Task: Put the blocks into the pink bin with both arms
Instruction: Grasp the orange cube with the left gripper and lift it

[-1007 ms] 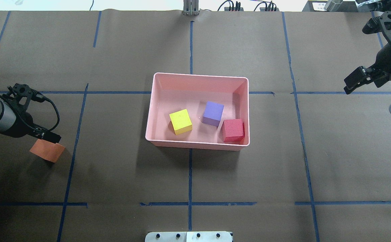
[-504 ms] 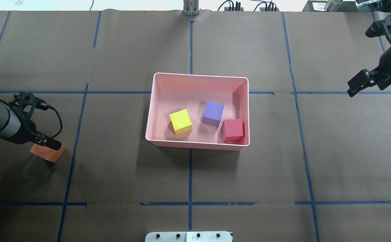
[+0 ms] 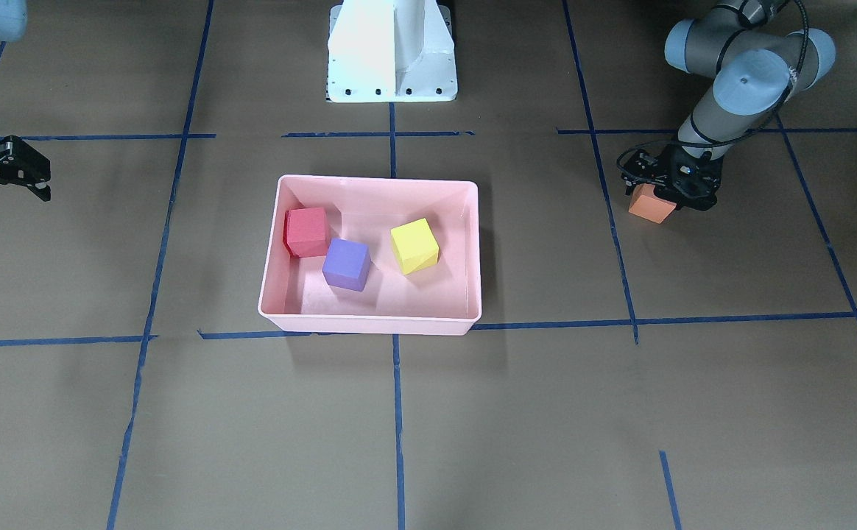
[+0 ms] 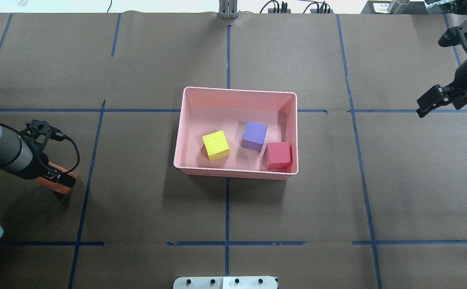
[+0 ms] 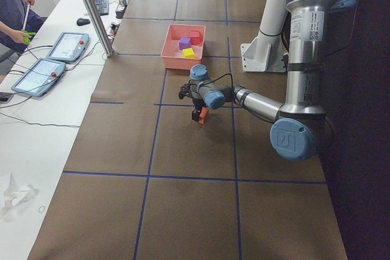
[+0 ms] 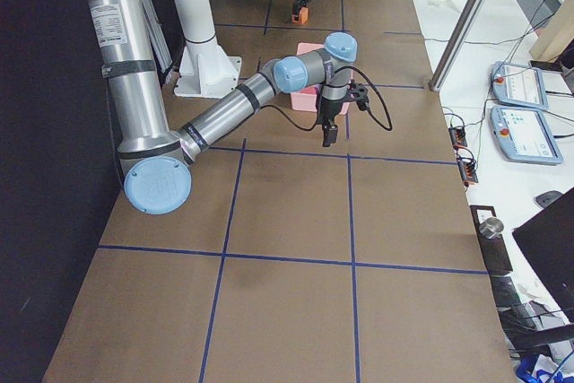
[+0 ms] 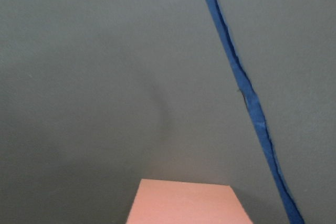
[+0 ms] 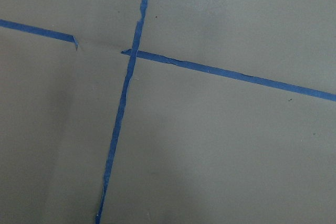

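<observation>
The pink bin [image 4: 237, 172] [image 3: 369, 324] sits mid-table and holds the yellow block [image 4: 216, 145] [image 3: 414, 246], the purple block [image 4: 254, 135] [image 3: 346, 264] and the red block [image 4: 279, 155] [image 3: 306, 232]. The orange block [image 4: 63, 187] [image 3: 650, 204] [image 5: 205, 114] lies on the table far to the left of the bin; it fills the bottom of the left wrist view [image 7: 186, 203]. My left gripper [image 4: 59, 178] [image 3: 668, 191] is down at the orange block, open, with its fingers astride it. My right gripper [image 4: 427, 103] [image 3: 1, 184] is open and empty, far to the right of the bin.
The white pedestal base [image 3: 392, 51] stands at the robot's edge of the table. Blue tape lines [image 8: 123, 108] cross the brown table cover. A side table with tablets [image 5: 64, 47] and a metal post [image 5: 91, 10] lies beyond the far edge.
My left gripper has come down and towards the robot onto the orange block, now covering most of it from above. My right gripper has drifted slightly right, away from the bin.
</observation>
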{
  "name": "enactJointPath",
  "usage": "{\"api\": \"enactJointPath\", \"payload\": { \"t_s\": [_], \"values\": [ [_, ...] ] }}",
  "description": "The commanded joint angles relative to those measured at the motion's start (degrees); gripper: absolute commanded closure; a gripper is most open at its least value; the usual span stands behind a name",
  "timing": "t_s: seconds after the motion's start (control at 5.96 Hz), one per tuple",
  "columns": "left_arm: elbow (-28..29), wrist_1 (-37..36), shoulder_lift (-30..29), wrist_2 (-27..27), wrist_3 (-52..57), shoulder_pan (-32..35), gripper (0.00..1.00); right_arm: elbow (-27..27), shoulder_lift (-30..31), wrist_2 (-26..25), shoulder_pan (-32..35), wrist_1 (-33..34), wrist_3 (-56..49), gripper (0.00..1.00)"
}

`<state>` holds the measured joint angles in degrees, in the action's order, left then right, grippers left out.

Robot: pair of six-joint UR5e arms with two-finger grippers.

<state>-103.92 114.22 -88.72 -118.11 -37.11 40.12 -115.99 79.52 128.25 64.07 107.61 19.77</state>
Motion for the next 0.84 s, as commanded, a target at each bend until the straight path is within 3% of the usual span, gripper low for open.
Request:
{"api": "enactJointPath", "payload": {
  "t_s": [0.0,0.17,0.5,0.67],
  "values": [
    [0.1,-0.3,0.0,-0.1,0.0,-0.2,0.43,0.0,0.0,0.0,0.1,0.1,-0.7,0.0],
    [-0.6,-0.5,0.0,-0.1,0.0,-0.2,0.5,0.5,0.0,0.0,1.7,0.7,-3.5,0.0],
    [-3.8,-2.1,-0.3,-4.5,0.0,2.0,0.5,4.6,0.6,0.1,6.8,0.8,-14.3,0.0],
    [-6.6,-9.1,-3.8,-4.6,0.0,3.6,0.49,6.5,2.2,0.2,10.2,0.7,-21.6,0.0]
  ]
}}
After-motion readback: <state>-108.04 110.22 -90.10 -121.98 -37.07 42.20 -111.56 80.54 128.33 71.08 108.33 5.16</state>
